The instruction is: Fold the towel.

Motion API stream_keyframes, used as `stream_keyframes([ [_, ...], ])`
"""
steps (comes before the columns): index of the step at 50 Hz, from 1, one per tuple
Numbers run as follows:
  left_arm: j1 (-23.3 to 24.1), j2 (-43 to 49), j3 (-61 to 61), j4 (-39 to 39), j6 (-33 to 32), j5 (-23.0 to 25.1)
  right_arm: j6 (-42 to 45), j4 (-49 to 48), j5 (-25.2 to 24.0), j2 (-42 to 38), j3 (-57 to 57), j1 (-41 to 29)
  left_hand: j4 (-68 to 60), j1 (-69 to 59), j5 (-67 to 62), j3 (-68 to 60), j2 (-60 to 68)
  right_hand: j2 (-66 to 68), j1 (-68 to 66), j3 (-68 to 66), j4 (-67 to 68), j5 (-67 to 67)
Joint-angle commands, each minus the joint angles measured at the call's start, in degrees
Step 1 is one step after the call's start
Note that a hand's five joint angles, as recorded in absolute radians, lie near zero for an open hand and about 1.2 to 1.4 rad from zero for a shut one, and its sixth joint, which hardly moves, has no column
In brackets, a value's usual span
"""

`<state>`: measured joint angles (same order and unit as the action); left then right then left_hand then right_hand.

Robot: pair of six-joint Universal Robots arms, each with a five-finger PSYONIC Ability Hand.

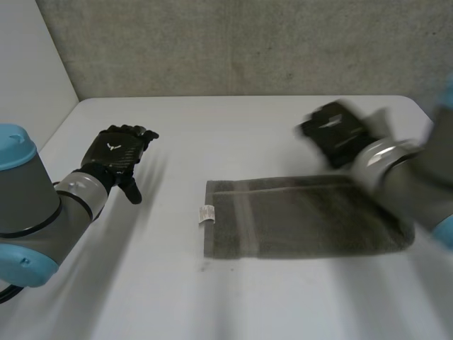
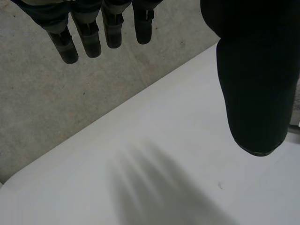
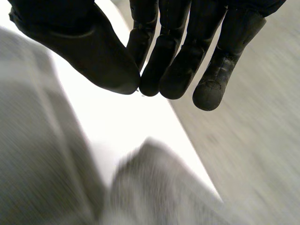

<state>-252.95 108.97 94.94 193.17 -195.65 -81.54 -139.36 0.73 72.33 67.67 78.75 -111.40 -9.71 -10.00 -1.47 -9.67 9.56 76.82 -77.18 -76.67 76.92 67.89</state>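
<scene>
While one corner of the towel is up in the air by the right hand, nothing is gripping it.
Left hand point(image 1: 117, 157) (well apart) is holding its fingers straight; right hand point(image 1: 331, 133), fingers relaxed and empty, is hanging near the towel's far edge.

The towel point(image 1: 304, 216) near the right hand point(image 1: 333, 134) is matt grey cloth, nappy, with a flatter woven band; the table point(image 1: 212, 297) is smooth white; the wall point(image 1: 233, 42) beyond the left hand point(image 1: 117, 152) is rough, grainy grey; both hands look matt black.
</scene>
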Motion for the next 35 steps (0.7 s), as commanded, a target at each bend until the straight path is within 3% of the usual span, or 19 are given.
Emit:
stream_keyframes([
  [1,0.2,-0.4,0.8,0.4,0.0,-0.1,0.8,-6.3,0.2,-4.9,6.4,-16.7,-0.3,0.0,1.4,-0.4,0.5,3.2,-2.8,-3.3,3.1,2.1],
  [6,0.3,-0.5,1.0,0.5,0.0,0.0,2.6,-7.1,-0.2,-6.4,9.9,-19.7,-0.3,0.0,1.4,-0.4,0.5,3.2,-2.8,-3.3,3.1,2.1],
  [17,2.1,-0.3,-0.9,0.5,-0.2,-0.1,4.3,-7.3,1.0,-3.3,12.2,-19.3,-0.3,0.0,1.4,-0.4,0.5,3.2,-2.8,-3.3,3.1,2.1],
  [18,2.5,-0.3,-1.2,0.5,-0.2,-0.2,3.2,-7.3,1.6,-2.8,11.8,-18.3,-0.3,0.0,1.4,-0.4,0.5,-18.4,18.8,18.3,-18.5,-19.5],
  [19,2.9,-0.3,-1.3,0.5,-0.2,-0.2,3.2,-7.3,1.6,-2.8,11.8,-18.2,-0.3,0.0,1.4,-0.4,0.5,-18.6,19.0,18.5,-18.7,-19.7],
  [20,2.9,-0.3,-1.3,0.5,-0.2,-0.2,1.5,-7.4,2.5,-2.5,11.5,-16.3,-0.3,0.0,1.4,-0.4,0.5,-56.1,56.5,55.9,-56.2,-57.2],
  [21,3.4,-0.3,-1.3,0.5,-0.1,-0.2,1.5,-7.4,2.6,-2.5,11.5,-16.3,-0.3,0.0,1.4,-0.4,0.5,-56.5,56.8,56.3,-56.6,-57.5],
  [22,3.7,-0.2,-1.3,0.5,-0.1,-0.2,-1.2,-7.6,4.1,-2.3,11.1,-13.5,-0.3,0.0,1.4,-0.4,0.5,-66.8,67.2,66.7,-66.9,-67.9],
  [31,4.1,0.3,-0.5,2.7,-0.3,-0.3,-26.4,-7.0,6.2,-8.5,0.0,-4.4,-0.3,0.0,1.4,-0.4,0.5,-65.7,66.1,65.6,-65.9,-66.8],
  [35,4.4,0.6,-0.4,2.8,-0.3,-0.3,-30.4,-3.8,6.2,-12.1,-4.7,-3.5,-0.5,-0.2,1.3,-0.5,0.7,-62.5,62.9,62.4,-62.6,-63.6],
])
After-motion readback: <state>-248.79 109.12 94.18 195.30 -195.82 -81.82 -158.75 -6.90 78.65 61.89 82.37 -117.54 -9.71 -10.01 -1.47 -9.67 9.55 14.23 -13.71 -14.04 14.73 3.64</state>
